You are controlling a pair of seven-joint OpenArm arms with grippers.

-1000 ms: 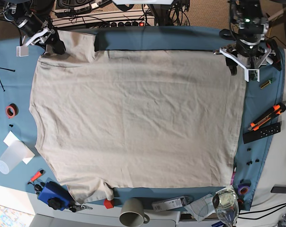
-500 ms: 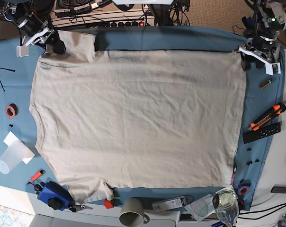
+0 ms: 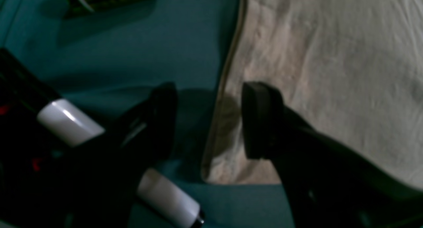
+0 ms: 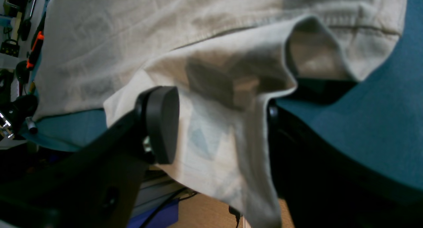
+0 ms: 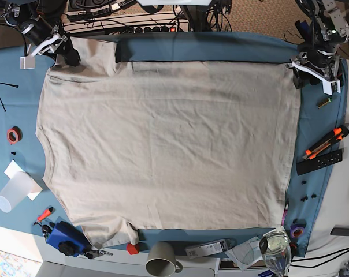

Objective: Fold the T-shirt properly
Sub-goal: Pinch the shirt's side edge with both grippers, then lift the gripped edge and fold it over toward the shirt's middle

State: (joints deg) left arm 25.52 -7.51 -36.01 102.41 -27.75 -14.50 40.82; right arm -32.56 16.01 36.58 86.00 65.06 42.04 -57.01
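The beige T-shirt [image 5: 163,144] lies spread flat on the blue table cloth [image 5: 221,46]. My left gripper [image 5: 300,76] is at the shirt's far right corner. In the left wrist view the left gripper [image 3: 208,119] is open. One finger [image 3: 163,115] is over the cloth and the other [image 3: 261,119] over the T-shirt [image 3: 330,56], straddling its hem just above the corner. My right gripper [image 5: 67,56] is at the far left sleeve. In the right wrist view the right gripper [image 4: 218,122] stands open, with sleeve fabric of the T-shirt [image 4: 211,72] draped between its jaws and over the right finger.
Right of the shirt lie a small battery [image 5: 323,103], an orange box cutter [image 5: 325,143] and a black remote [image 5: 319,161]. On the left are a red tape roll [image 5: 13,135] and a white cup [image 5: 15,193]. A blue tool [image 5: 65,238], a mug [image 5: 161,259] and a glass [image 5: 275,248] line the near edge.
My left arm has swung right and slightly back, from over the shirt's far right corner to its edge. The right arm and the shirt have stayed still.
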